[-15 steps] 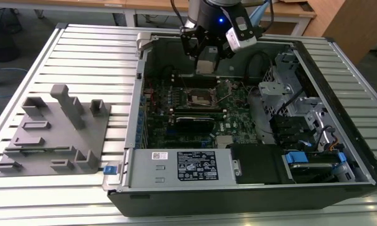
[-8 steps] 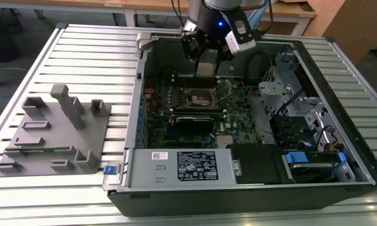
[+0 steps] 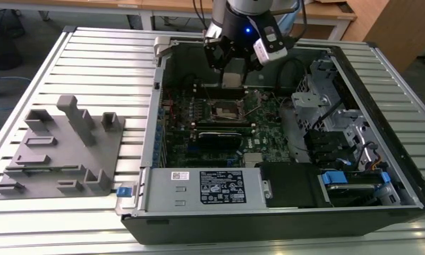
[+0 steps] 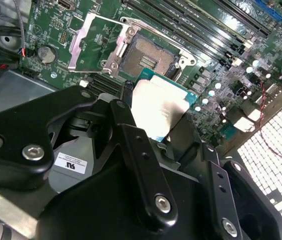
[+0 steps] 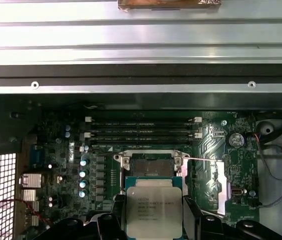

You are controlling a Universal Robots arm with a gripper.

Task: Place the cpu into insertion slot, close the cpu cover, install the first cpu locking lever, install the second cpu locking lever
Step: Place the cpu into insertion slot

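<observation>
The cpu (image 5: 154, 212) is held by two opposite edges between the fingers (image 4: 131, 135) of the gripper (image 3: 231, 82), which are closed only as far as the chip's width. Its dull metal top is turned towards the wrist cameras. An edge grip of this kind is judged to keep the contact side untouched and the chip level for a flat descent.

The chip is carried in the air, above and apart from the insertion slot (image 4: 148, 57), whose dark centre is seen bare in both wrist views. The cpu cover (image 4: 88, 42) is swung open and lies back beside the socket, so that the opening is left free for the chip. No contact between chip and socket is seen, so the first step is judged not yet done.

The motherboard (image 3: 262, 133) sits inside an open computer case (image 3: 382, 175), which lies on the slatted worktop (image 3: 92, 58). A grey fixture plate (image 3: 64, 154) rests well apart on it, at the exterior view's left.
</observation>
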